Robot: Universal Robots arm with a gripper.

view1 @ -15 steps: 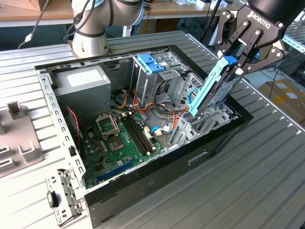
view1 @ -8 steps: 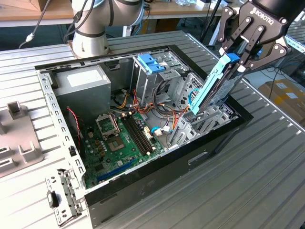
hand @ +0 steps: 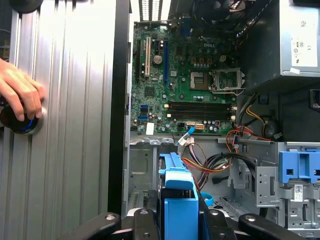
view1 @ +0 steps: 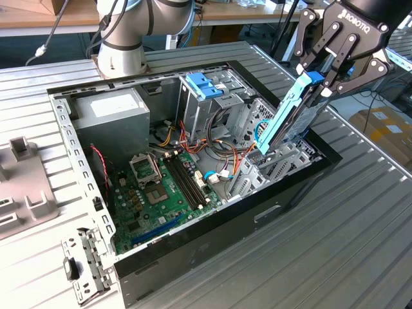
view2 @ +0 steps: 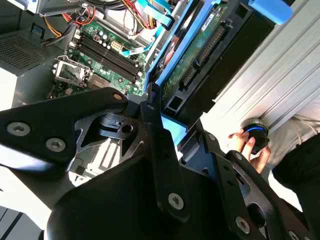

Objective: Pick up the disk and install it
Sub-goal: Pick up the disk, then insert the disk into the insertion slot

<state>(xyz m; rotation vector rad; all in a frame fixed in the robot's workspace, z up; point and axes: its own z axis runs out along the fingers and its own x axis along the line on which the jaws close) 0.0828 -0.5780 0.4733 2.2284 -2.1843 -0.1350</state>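
Ribbed metal desk [view1: 360,257] carries an open computer case [view1: 212,238], side panel off so the inside is reachable from above. Inside the case:
- A grey power supply [view1: 109,112] sits at the far corner on the exterior view's left.
- A green motherboard [view1: 154,199] lies flat on the floor of the case.
- A pale blue bracket [view1: 203,85] sits on the far drive cage.
- Loose cables [view1: 222,151] run across the middle.
- A metal drive bay [view1: 270,167] stands at the exterior view's right.

The gripper [view1: 320,82] hangs above that bay, jaws clenched on the top end of the disk [view1: 290,112]. The disk is in the air and tilted. Its blue-framed long edge slants down and its lower end is at the mouth of the bay. The tilt probably lines it up with the slot. Whether it touches the bay rails cannot be told.

In the first wrist view a person's hand [hand: 20,95] rests on a round knob [hand: 22,122] on the desk, outside the case wall and well apart from the disk.
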